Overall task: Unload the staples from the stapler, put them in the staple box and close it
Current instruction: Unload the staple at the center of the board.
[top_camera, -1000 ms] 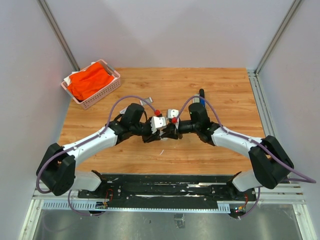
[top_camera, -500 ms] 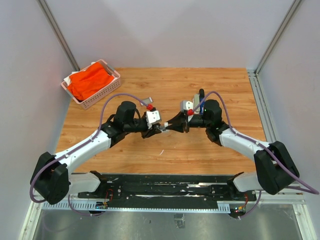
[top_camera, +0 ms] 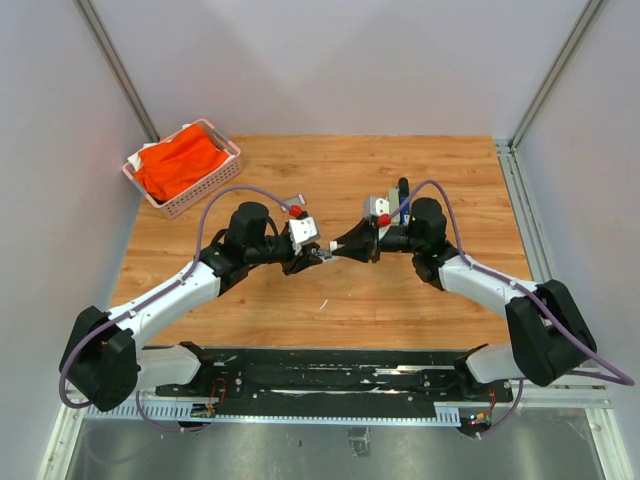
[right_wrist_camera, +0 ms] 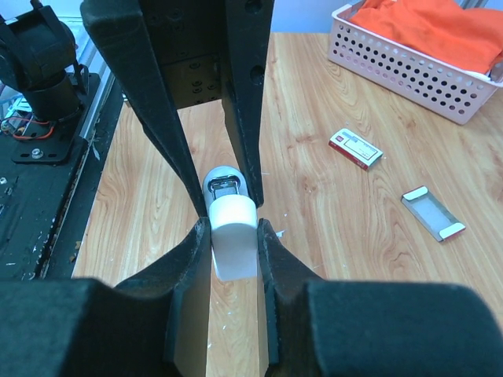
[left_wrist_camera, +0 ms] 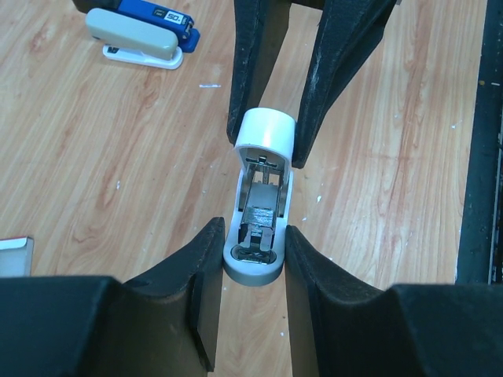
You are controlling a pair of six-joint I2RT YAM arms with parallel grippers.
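Observation:
A small stapler [top_camera: 328, 256] hangs open between my two grippers above the middle of the table. My left gripper [left_wrist_camera: 253, 263] is shut on its grey base [left_wrist_camera: 253, 271]. My right gripper [right_wrist_camera: 234, 245] is shut on its white top cover [right_wrist_camera: 234, 236]. In the left wrist view the metal magazine faces the camera, and a ridged silver-grey strip of staples [left_wrist_camera: 262, 212] lies in it. In the top view the left gripper [top_camera: 310, 258] and right gripper [top_camera: 350, 247] point at each other.
A blue and a beige stapler [left_wrist_camera: 141, 35] lie side by side behind the right arm. A small white box with a red label [right_wrist_camera: 355, 148] and a grey tray [right_wrist_camera: 432, 212] lie near the pink basket of orange cloth [top_camera: 183, 165]. A tiny pale sliver [top_camera: 323, 303] lies on the wood.
The two grippers have drawn apart from a tight huddle at the centre, left one leftward and right one rightward. The stapler now stretches open between them.

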